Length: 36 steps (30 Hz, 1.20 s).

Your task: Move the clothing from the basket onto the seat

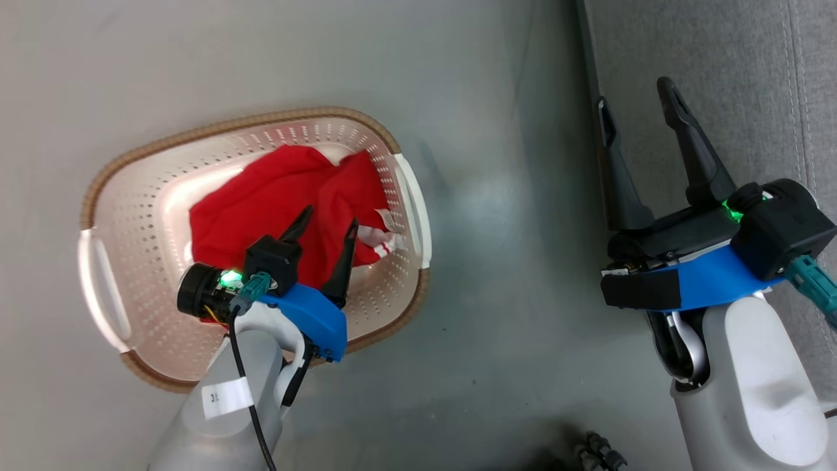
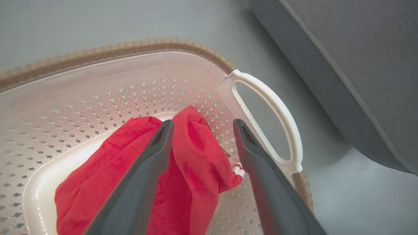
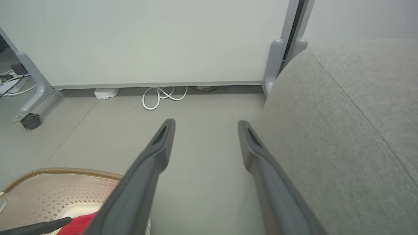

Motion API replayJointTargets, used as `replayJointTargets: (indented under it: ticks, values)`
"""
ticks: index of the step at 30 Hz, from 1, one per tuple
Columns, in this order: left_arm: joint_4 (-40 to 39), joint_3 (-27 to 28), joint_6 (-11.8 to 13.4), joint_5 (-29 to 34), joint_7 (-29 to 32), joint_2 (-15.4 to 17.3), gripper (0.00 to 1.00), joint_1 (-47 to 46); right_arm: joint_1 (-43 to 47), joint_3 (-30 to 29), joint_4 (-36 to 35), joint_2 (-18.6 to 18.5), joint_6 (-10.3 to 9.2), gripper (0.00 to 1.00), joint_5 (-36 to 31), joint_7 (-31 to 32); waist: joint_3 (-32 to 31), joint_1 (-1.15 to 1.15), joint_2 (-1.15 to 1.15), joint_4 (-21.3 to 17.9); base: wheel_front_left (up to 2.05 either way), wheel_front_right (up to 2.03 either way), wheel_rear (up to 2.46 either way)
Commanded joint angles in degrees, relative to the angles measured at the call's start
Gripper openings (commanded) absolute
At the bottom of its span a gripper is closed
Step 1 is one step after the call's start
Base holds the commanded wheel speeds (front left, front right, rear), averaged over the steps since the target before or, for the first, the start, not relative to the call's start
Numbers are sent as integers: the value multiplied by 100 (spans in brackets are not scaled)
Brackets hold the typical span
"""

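Observation:
Red clothing [image 1: 274,196] with white stripe trim lies crumpled in the cream perforated basket [image 1: 134,216] on the floor. My left gripper [image 1: 330,219] hangs open over the garment, fingers reaching down toward the fabric; in the left wrist view the clothing [image 2: 192,163] shows between and behind the open left gripper [image 2: 201,125], close to the basket's white handle [image 2: 277,111]. My right gripper [image 1: 637,98] is open and holds nothing, raised at the edge of the grey seat [image 1: 739,85]. The right wrist view shows the right gripper [image 3: 205,125], the seat [image 3: 343,124] and the basket [image 3: 49,192].
Grey floor [image 1: 510,261] separates basket and seat. In the right wrist view a white panel on wheeled legs [image 3: 147,39] stands ahead, with a coiled white cable [image 3: 163,96] and a caster [image 3: 31,120] on the floor beneath it.

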Motion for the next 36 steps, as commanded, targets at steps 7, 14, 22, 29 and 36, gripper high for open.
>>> replayJointTargets:
  ticks: [7,14,22,29,36]
  values:
    - [732,9,-16,-142,-15,16,100,-420,-124,104,28,9,1,100,154,-157,365,-1,0,-283,0,0,0]
    - [1223,179,40,-280,-15,-50,100,-675,-93,171,58,10,1,100,216,-230,493,-1,0,-373,0,0,0]
    - [2057,273,24,-540,34,-178,100,-1016,-17,244,98,11,1,100,294,-287,567,-1,0,-463,0,0,0]
    - [2513,160,-6,-688,223,-262,10,-1203,-2,242,131,11,1,100,343,-315,568,-1,0,-475,0,0,0]
    - [2644,38,-20,-832,192,-296,0,-1295,-64,262,158,11,1,100,328,-321,538,-1,0,-461,0,0,0]
